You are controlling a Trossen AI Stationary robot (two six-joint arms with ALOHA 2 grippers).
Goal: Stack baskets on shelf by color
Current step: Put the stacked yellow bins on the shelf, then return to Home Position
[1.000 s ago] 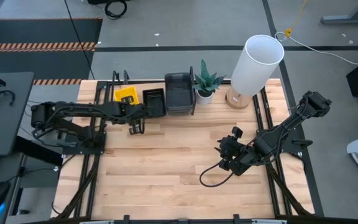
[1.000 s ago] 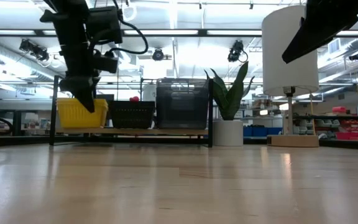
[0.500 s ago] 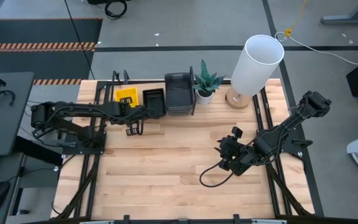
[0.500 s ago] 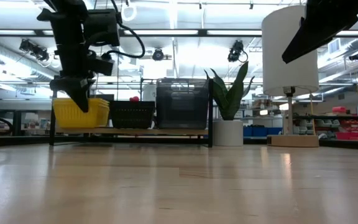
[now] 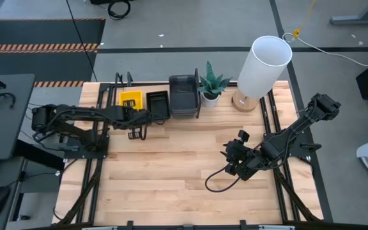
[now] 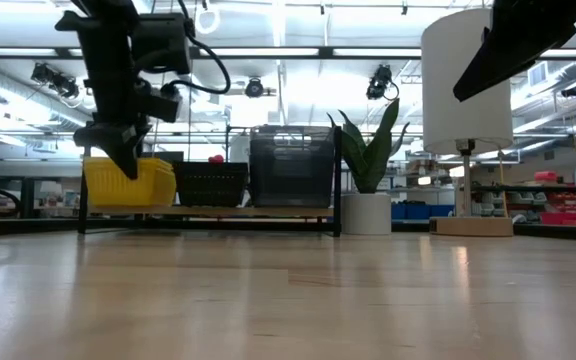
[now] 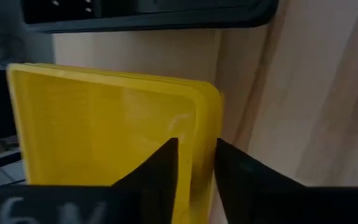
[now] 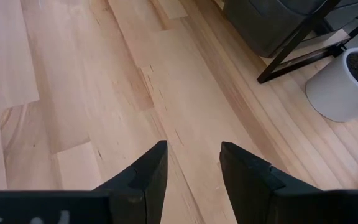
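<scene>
1. The left gripper [image 5: 135, 123] hangs over the shelf [image 5: 171, 115] at the back of the table, right at the yellow baskets [image 5: 130, 99] in the shelf's left bay.
2. In the left wrist view its two fingers [image 7: 160, 171] stand a narrow gap apart, astride the rim of the yellow stack [image 7: 104, 130]; one finger lies over the inside, the other just outside the wall. I cannot tell whether they pinch the rim or have let it go.
3. The relation that counts: the yellow stack's near short side lies directly under the fingertips, its long axis running across the gap between them, so a pull straight back toward the table clears it.
4. The black mesh baskets [image 6: 211, 183] sit in the middle bay and the dark grey baskets [image 6: 290, 165] in the right bay, beside the potted plant [image 5: 211, 85].
5. The left arm is far nearer to all three stacks. The right gripper [image 5: 234, 158] waits over bare table [image 5: 171, 172], well apart from the shelf, fingers [image 8: 148, 168] spread and empty.
6. Against a second ago, the left gripper has slid leftward along the shelf front and sits about as high in the low view; the yellow stack has shifted a touch left. The right arm has not moved.
7. By my judgement sorting is done or nearly so.
</scene>
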